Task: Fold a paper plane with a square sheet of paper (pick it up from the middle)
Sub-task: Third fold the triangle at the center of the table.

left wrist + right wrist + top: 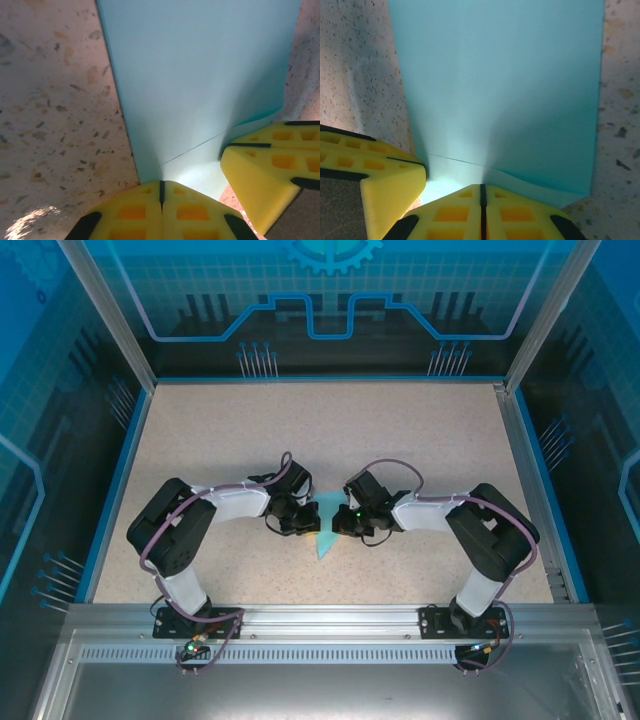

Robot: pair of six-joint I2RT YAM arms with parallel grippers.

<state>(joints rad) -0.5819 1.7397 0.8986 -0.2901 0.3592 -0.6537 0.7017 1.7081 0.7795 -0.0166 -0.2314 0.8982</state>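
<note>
Centrally, cyan paper [325,538], speckled beige tabletop [330,430], blue panel walls [330,300].

Lab cell (aluminium frame [105,315], blue panels [330,290])

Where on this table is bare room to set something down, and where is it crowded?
Crowded: the centre, where left gripper and right gripper pinch the cyan paper. Free: the table strip between them and the far wall, plus the near patch between left base and right base.
</note>
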